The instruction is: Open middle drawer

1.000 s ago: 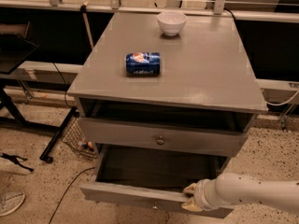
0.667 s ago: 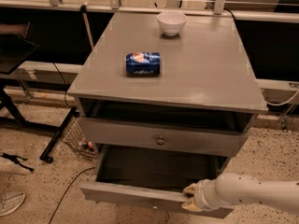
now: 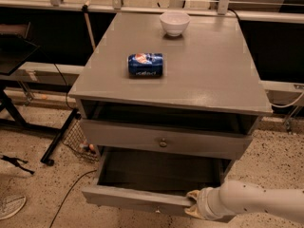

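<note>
Grey wooden surface (image 3: pixel 209 75) spans the frame's centre. Below it, at lower centre, the middle drawer (image 3: pixel 156 172) stands pulled out, dark inside. The white pincer (image 3: pixel 192 204) meets that drawer's front at lower right; its spread cannot be told. A blue soda can (image 3: pixel 145 64) lies mid-surface, with a white bowl (image 3: pixel 174 23) behind it.

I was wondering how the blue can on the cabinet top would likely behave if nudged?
The blue can lies on its side, so a nudge toward the front or back would probably roll it. It looks like a thin drinks can, so likely light and dentable. The gripper is away from it, at the front edge of the open middle drawer.
</note>
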### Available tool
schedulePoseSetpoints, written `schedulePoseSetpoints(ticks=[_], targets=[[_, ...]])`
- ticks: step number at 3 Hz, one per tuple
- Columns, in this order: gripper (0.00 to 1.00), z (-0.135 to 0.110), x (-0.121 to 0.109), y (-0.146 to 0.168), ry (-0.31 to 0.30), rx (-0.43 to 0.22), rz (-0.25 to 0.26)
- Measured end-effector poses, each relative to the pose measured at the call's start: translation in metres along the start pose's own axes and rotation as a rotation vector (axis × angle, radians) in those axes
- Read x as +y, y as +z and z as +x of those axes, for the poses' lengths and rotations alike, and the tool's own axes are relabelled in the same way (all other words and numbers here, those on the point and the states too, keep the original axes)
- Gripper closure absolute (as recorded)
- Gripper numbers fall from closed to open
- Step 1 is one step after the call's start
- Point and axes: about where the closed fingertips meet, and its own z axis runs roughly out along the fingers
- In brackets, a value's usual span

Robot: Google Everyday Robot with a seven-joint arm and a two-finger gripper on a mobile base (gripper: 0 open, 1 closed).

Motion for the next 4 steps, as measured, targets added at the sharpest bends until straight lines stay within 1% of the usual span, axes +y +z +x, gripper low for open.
schedulePoseSetpoints(ticks=[1, 2, 3, 4], targets=[[1.0, 0.0056, 0.0158, -0.0004, -0.002, -0.002, -0.01], [1.0, 0.0043, 0.0156, -0.0029, -0.002, -0.002, -0.01], [1.0, 0.0091, 0.0248, -0.0056, 0.005, -0.005, -0.012], [1.0, 0.0086, 0.0249, -0.0054, 0.005, -0.005, -0.012]])
